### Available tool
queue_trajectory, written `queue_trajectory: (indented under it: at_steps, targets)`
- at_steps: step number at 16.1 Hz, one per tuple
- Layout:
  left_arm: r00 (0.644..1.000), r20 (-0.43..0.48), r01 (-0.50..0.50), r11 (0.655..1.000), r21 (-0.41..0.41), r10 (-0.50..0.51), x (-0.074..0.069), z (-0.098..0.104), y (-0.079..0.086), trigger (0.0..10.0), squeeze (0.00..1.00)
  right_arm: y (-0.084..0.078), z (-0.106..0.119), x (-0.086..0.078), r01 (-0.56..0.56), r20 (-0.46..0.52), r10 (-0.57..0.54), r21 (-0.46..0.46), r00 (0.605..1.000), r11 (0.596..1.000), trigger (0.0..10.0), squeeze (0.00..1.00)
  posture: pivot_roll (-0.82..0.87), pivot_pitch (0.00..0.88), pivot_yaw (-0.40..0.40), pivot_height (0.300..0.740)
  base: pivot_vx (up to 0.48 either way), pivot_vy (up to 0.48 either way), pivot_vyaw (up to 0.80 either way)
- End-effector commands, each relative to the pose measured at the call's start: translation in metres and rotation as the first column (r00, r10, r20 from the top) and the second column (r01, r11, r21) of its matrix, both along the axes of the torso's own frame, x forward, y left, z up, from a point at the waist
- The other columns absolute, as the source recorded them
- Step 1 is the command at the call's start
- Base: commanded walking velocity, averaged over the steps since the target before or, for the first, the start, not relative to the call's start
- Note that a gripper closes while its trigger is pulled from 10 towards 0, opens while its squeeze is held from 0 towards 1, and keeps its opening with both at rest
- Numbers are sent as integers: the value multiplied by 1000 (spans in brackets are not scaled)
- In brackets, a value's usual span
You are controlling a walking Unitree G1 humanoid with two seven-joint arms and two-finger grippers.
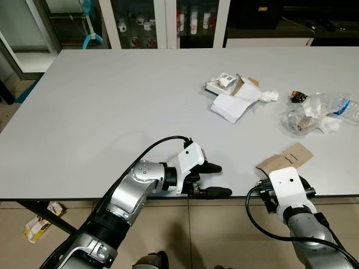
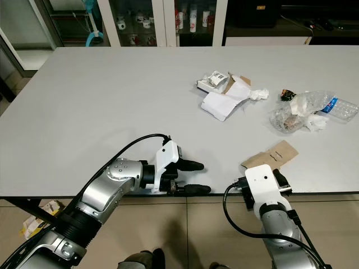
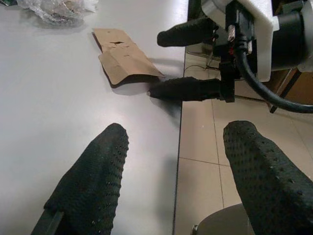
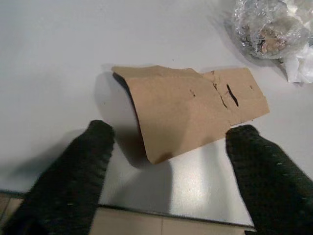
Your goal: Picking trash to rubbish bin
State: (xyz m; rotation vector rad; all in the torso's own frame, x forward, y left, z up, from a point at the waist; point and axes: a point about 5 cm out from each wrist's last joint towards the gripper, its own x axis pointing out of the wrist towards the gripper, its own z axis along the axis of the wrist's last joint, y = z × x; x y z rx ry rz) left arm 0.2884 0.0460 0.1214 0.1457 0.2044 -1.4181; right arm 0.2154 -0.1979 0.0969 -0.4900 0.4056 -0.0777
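A torn piece of brown cardboard [image 1: 286,157] lies flat near the front edge of the grey table [image 1: 112,101]. My right gripper [image 4: 171,132] is open at that edge, its fingers either side of the cardboard's near end without touching it. My left gripper [image 1: 216,179] is also open and holds nothing; one finger is over the table's front edge and the other just off it, left of the cardboard. Further back lie a heap of white paper and torn boxes [image 1: 233,98] and crumpled clear plastic with a bottle [image 1: 317,112].
A small dark wrapper [image 1: 297,96] lies by the plastic. Glass-door cabinets [image 1: 168,22] stand behind the table. Tiled floor runs below the front edge, with a small carton [image 1: 36,224] lying on it at the left.
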Motion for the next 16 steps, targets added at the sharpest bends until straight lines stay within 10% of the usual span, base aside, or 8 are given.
queue_trajectory:
  at_steps: [1,16]
  targets:
    - [1000,16,8,1000,13,-9,1,3,1,10000,0,-6,-20,-8,32,-96,-35,-25,995,999,0,0,141,126,57,740,0,0,0]
    - [999,-31,36,999,14,-36,-2,3,7,10000,0,-8,-19,-4,44,-45,-48,-82,998,996,0,0,138,138,70,740,193,0,0]
